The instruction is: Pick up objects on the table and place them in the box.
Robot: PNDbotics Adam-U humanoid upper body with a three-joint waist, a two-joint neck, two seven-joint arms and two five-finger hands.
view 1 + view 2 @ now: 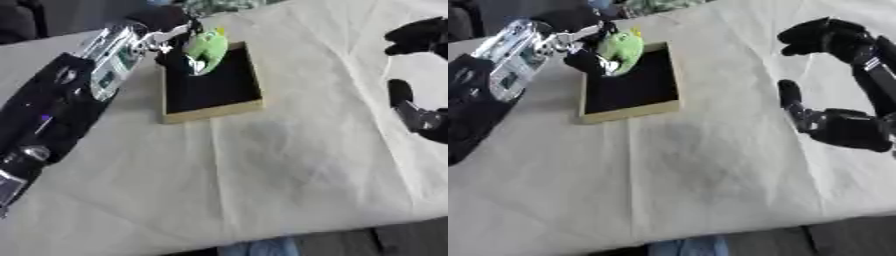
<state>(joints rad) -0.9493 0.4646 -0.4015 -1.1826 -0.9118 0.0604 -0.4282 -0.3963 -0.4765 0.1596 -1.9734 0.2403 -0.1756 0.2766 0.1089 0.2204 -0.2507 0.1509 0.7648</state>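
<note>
A green soft toy (206, 49) with a bit of yellow on top hangs over the far end of the shallow box (213, 111), which has a black inside and tan walls. My left hand (173, 34) reaches in from the lower left and is shut on the toy, fingers curled round its left side. My right hand (833, 125) stands at the right edge of the table, well clear of the box, its thumb and fingers spread in a wide arc with nothing between them.
A cream cloth (262, 170) with creases covers the table. My left forearm (61, 100) lies along the left side, next to the box. The table's front edge runs along the bottom, with something blue (258, 248) below it.
</note>
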